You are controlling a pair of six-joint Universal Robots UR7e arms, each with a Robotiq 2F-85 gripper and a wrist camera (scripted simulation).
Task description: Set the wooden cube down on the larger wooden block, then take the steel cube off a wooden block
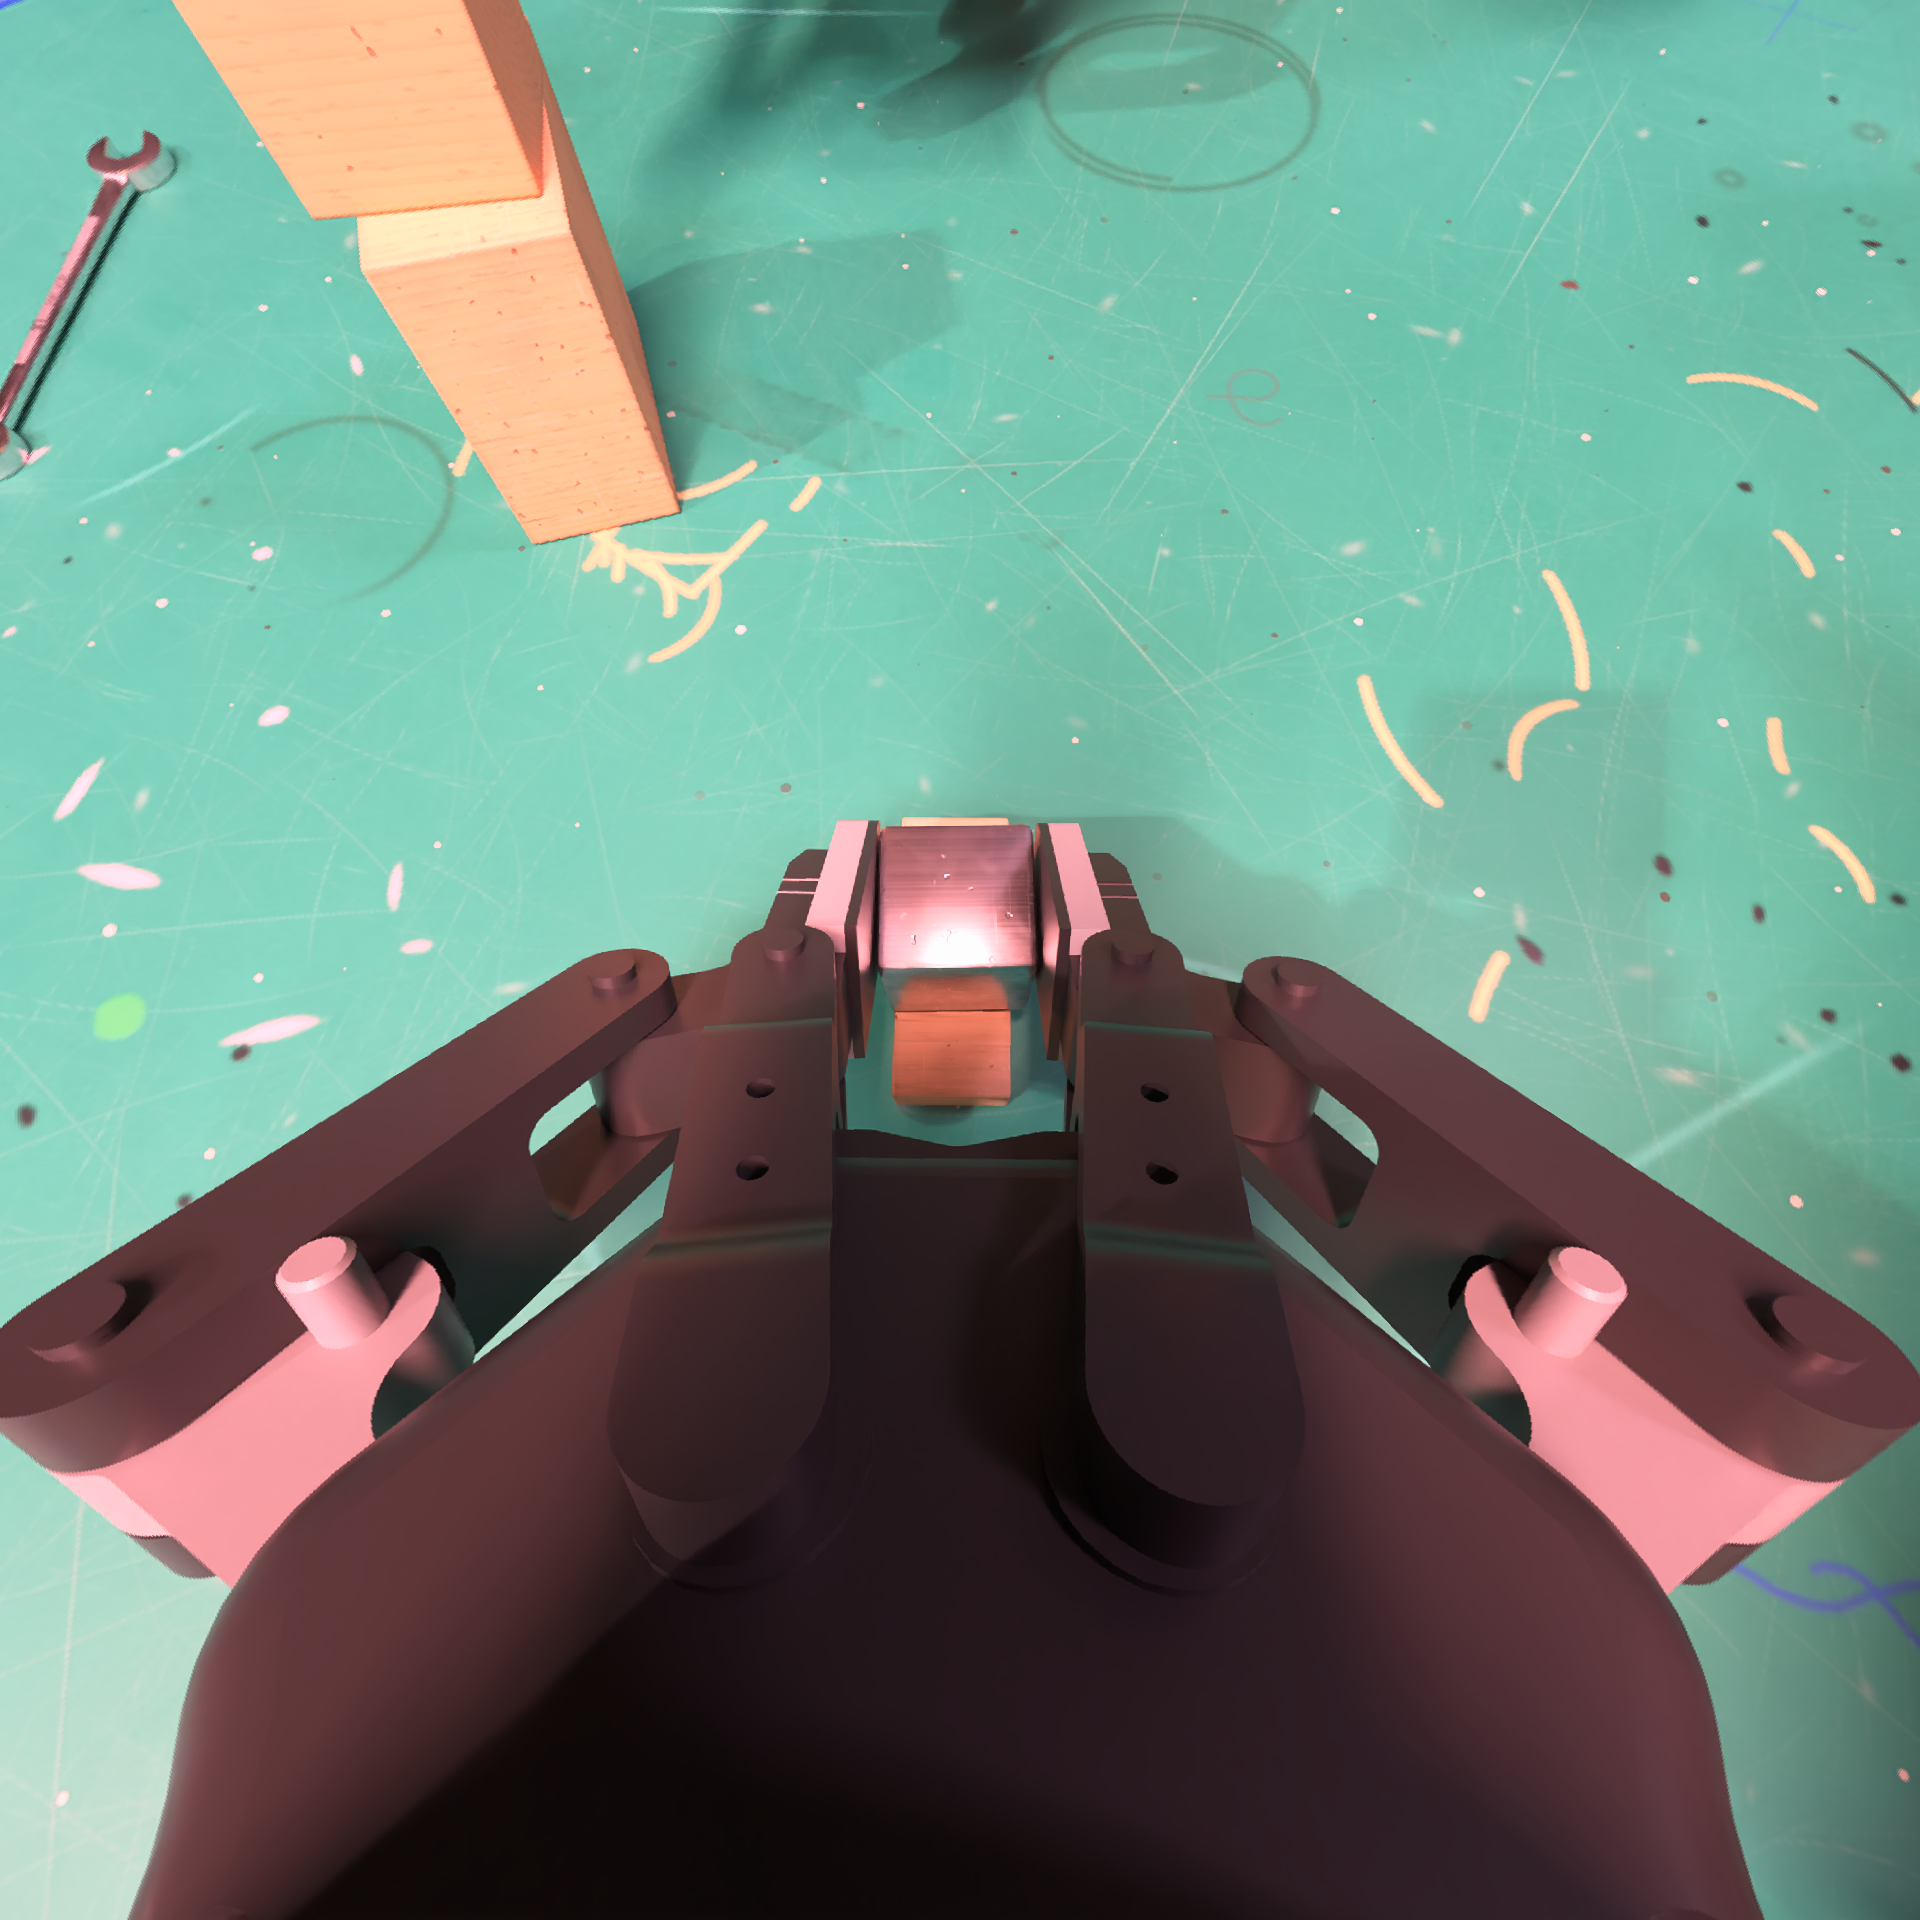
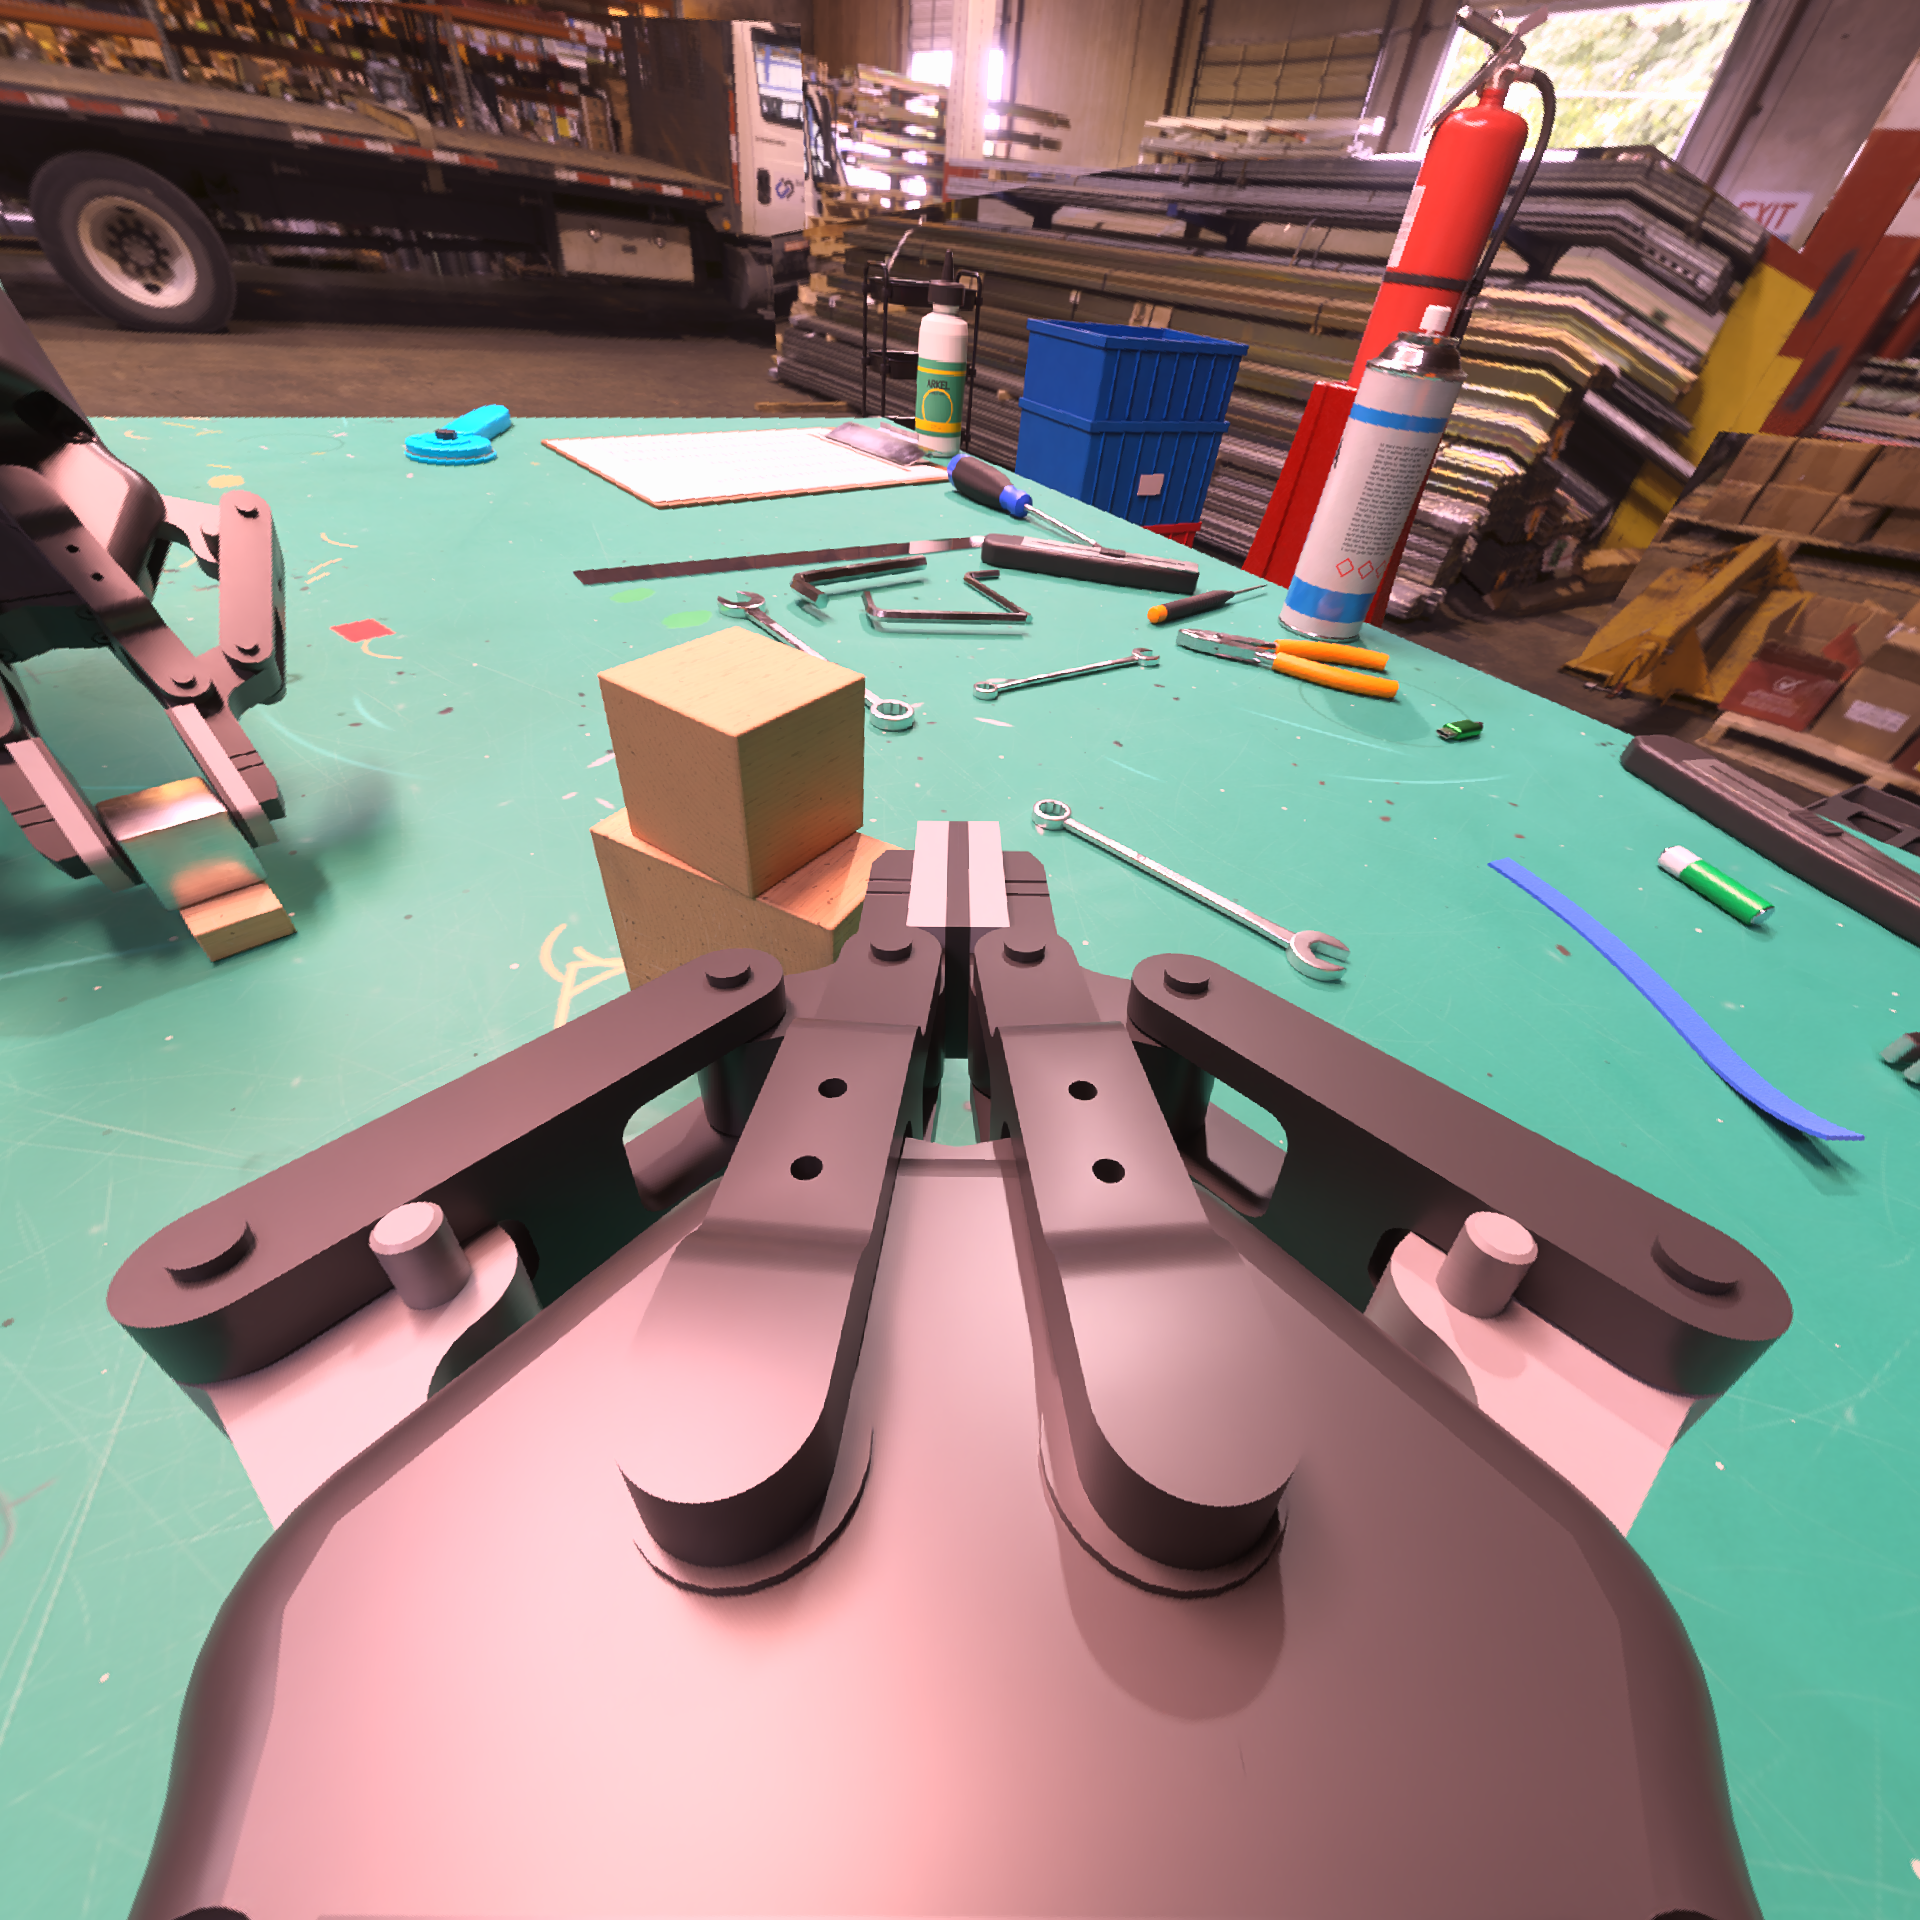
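The shiny square steel cube (image 1: 956,902) sits squarely between the two fingers of the left gripper (image 1: 956,883), one pad pressed against each of its side faces, so the jaws are closed to the cube's width and clamped on it. Directly under the cube is a small, low, pale wooden block (image 1: 951,1060); in the right wrist view the cube (image 2: 171,831) appears just above that block (image 2: 239,920), though whether the two touch cannot be told. The block lies on the green scratched work mat (image 1: 1351,468).

Taking the small wooden block as the landmark: beyond it and to the left in the left wrist view stands the larger pale wooden block (image 1: 520,374), with the light wooden cube (image 1: 384,94) resting on top, turned at an angle to it. In the right wrist view the cube (image 2: 738,748) overhangs the block's (image 2: 717,914) corner.

The right gripper (image 2: 956,873) hovers just beside the larger block, on the side away from the small block, its fingers pressed together with nothing between them.

Farther from the small block, past the stack, lies a silver combination spanner (image 2: 1195,888).
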